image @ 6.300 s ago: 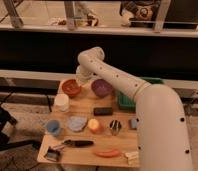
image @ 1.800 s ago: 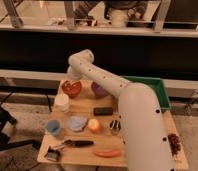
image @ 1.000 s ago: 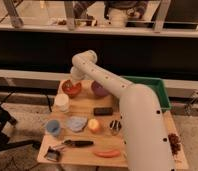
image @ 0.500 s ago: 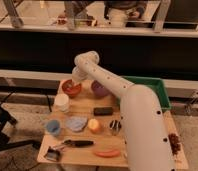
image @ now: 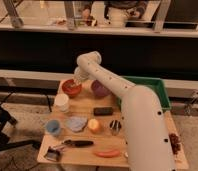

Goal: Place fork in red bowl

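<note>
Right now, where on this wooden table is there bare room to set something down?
Bare wood lies between the white cup and the black block, below the red bowl, where the hand hovers. The front rows around the orange ball are crowded.

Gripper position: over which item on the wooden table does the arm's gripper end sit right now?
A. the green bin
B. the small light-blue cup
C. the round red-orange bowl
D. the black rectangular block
C: the gripper at the end of the white arm sits directly above the round red-orange bowl at the back left of the wooden table, beside the purple bowl.
</note>
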Action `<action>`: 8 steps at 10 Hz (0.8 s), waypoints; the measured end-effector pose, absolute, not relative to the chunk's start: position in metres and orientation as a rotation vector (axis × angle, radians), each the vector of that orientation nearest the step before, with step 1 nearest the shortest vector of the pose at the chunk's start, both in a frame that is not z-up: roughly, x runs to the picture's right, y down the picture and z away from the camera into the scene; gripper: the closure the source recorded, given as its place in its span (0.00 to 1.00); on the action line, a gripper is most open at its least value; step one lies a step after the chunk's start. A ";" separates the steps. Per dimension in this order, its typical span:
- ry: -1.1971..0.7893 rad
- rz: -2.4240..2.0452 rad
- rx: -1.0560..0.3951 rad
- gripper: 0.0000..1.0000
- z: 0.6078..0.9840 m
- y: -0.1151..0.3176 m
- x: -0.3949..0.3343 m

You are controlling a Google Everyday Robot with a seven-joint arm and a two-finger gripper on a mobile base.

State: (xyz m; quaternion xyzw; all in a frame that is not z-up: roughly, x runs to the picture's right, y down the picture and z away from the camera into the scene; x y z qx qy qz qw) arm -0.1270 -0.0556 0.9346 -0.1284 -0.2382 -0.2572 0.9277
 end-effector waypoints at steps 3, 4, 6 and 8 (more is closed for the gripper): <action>-0.497 -0.547 -0.257 0.53 0.931 -0.057 -0.140; -0.500 -0.552 -0.252 0.43 0.930 -0.059 -0.141; -0.517 -0.579 -0.239 0.23 0.926 -0.065 -0.156; -0.530 -0.596 -0.237 0.20 0.925 -0.068 -0.167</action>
